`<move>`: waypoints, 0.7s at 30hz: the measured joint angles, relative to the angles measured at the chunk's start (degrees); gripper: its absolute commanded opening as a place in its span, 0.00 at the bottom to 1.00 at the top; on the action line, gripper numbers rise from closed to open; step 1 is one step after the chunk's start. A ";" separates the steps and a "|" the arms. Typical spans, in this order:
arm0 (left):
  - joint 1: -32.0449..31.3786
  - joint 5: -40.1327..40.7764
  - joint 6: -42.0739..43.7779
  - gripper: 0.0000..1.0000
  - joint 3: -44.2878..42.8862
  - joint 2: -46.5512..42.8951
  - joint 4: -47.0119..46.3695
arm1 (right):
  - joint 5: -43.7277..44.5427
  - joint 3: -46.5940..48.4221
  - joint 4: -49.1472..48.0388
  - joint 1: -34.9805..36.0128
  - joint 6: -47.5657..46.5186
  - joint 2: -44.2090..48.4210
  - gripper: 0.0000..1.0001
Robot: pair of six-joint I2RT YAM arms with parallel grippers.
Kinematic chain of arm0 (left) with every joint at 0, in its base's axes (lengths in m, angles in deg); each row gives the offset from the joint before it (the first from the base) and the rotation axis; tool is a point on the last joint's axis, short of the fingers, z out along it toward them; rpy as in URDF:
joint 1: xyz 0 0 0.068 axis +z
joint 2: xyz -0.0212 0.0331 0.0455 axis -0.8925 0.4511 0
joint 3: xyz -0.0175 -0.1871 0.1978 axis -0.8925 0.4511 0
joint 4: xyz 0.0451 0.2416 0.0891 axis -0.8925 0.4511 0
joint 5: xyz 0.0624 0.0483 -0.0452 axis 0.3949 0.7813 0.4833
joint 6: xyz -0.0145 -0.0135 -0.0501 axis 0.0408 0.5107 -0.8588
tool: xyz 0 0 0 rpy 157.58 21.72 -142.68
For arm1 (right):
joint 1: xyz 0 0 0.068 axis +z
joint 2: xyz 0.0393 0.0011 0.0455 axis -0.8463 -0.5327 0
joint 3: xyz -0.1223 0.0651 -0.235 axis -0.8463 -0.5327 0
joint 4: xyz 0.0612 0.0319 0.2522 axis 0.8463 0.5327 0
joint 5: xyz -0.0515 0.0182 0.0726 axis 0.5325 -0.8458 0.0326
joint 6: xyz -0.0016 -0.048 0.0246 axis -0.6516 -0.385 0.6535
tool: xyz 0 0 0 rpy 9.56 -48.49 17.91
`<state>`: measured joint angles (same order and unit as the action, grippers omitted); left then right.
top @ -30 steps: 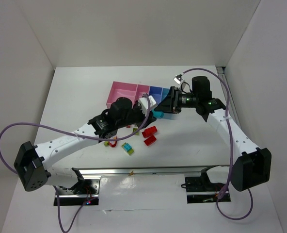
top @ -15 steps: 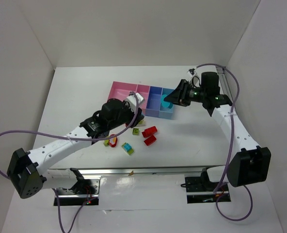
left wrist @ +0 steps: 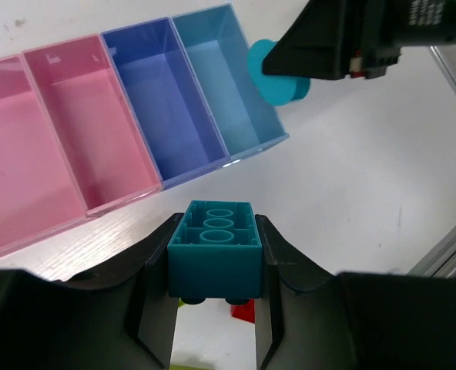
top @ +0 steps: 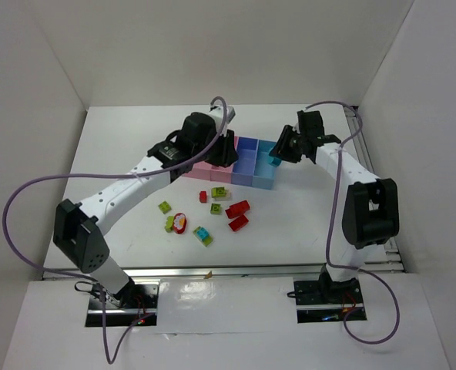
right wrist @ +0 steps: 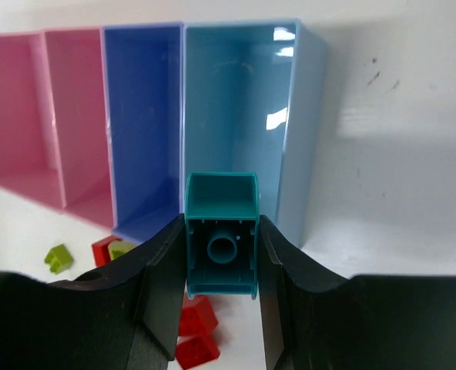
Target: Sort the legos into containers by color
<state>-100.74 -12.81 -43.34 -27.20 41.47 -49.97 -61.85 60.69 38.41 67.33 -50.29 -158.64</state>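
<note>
Top view: left arm [top: 197, 139] covers most of the two pink bins [top: 205, 168] of the bin row [top: 247, 181]; its load is out of sight.
At the row's light blue end, right-held teal brick [right wrist: 221, 239] too small to separate from the bin.
Left wrist view: the row's outermost pink bin is cut by the left edge. Red brick [left wrist: 243, 311] on the row's near side sits mostly behind left-held teal brick [left wrist: 214, 250].
Right wrist view: row's pink end cut off; red bricks [right wrist: 199, 314] half behind fingers [right wrist: 162, 297].

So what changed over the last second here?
The left gripper, holding a teal plastic brick, swung away from the loose bricks to over the pink bins. The right gripper moved its own teal brick over to the light blue bin. Bins and loose red bricks stayed put.
</note>
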 measured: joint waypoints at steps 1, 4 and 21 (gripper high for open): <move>0.17 -0.17 -0.94 0.00 -1.77 1.42 1.01 | 0.28 0.83 0.02 0.07 -0.33 -1.42 0.30; 0.37 -0.42 -2.95 0.00 -4.70 5.09 2.10 | 1.14 2.95 -0.57 0.37 -1.16 -4.07 0.33; 0.52 -2.38 -6.51 0.00 -32.37 24.13 13.51 | 0.50 14.14 4.39 0.48 -0.68 -11.85 0.96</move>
<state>-100.22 -15.20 -49.85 -59.57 65.60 -36.46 -61.35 74.83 42.80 67.81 -50.97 -170.49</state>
